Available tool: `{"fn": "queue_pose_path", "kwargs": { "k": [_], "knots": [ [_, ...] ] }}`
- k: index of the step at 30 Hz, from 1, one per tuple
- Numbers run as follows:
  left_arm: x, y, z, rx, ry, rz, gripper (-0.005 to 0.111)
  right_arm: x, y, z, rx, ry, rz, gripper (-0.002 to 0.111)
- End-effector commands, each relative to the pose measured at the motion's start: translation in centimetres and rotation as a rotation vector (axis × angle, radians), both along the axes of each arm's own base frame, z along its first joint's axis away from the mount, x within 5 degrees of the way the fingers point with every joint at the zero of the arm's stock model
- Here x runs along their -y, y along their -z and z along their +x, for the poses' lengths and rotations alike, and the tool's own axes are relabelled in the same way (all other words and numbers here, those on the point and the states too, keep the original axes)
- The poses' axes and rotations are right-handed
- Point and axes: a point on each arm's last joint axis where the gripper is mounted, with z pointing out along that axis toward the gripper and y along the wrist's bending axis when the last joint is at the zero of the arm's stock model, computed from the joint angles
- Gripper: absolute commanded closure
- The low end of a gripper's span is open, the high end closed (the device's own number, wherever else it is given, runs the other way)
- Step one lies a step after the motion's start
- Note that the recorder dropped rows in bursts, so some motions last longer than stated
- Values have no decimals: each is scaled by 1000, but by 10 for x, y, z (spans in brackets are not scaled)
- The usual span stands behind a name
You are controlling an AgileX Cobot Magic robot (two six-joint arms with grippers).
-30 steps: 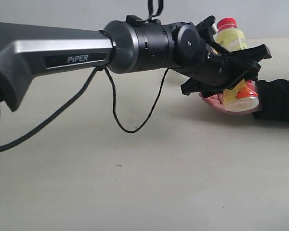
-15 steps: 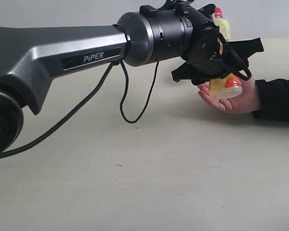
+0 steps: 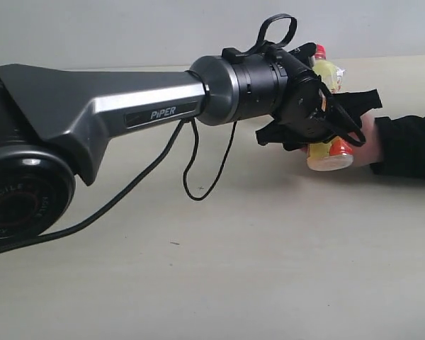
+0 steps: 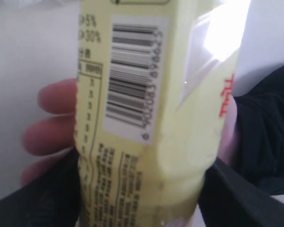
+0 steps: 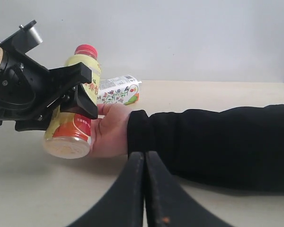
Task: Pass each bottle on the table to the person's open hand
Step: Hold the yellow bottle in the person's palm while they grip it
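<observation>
My left gripper (image 3: 327, 122) is shut on a yellow bottle (image 3: 331, 152) with a red cap (image 3: 319, 51), one black finger on each side of it. The bottle is tilted, cap up, and its lower part rests against the palm of the person's open hand (image 5: 111, 130). In the left wrist view the yellow bottle (image 4: 151, 118) fills the frame, with the person's fingers (image 4: 52, 127) behind it. A whitish bottle (image 5: 118, 90) lies on the table (image 3: 234, 269) beyond the hand. My right gripper (image 5: 144, 153) is shut and empty, well above the table, short of the sleeve.
The person's black sleeve (image 5: 208, 142) lies across the table on the right. My left arm (image 3: 127, 106) stretches from the left across the middle, with a black cable (image 3: 191, 184) hanging under it. A pale wall runs behind the table.
My left arm has swung forward and carried the yellow bottle a little left and down, against the palm. The grip on it is unchanged. The hand stays in place.
</observation>
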Motion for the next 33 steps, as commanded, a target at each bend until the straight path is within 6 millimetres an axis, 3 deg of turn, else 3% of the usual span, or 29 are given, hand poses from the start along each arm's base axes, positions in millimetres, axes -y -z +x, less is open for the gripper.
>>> {"fn": "queue_pose_path", "kwargs": {
  "k": [1, 7, 18, 25, 33],
  "knots": [
    [3, -5, -3, 20, 75, 2, 107, 0, 2, 0, 1, 5, 0, 108],
    [1, -2, -5, 4, 163, 37, 107, 0, 2, 0, 1, 5, 0, 108],
    [-14, -3, 13, -87, 202, -44, 107, 0, 1, 0, 2, 5, 0, 108],
    [-12, -6, 14, -81, 243, -57, 107, 0, 1, 0, 2, 5, 0, 108],
    [-1, 5, 19, -138, 225, -104, 107, 0, 1, 0, 2, 5, 0, 108]
  ]
}}
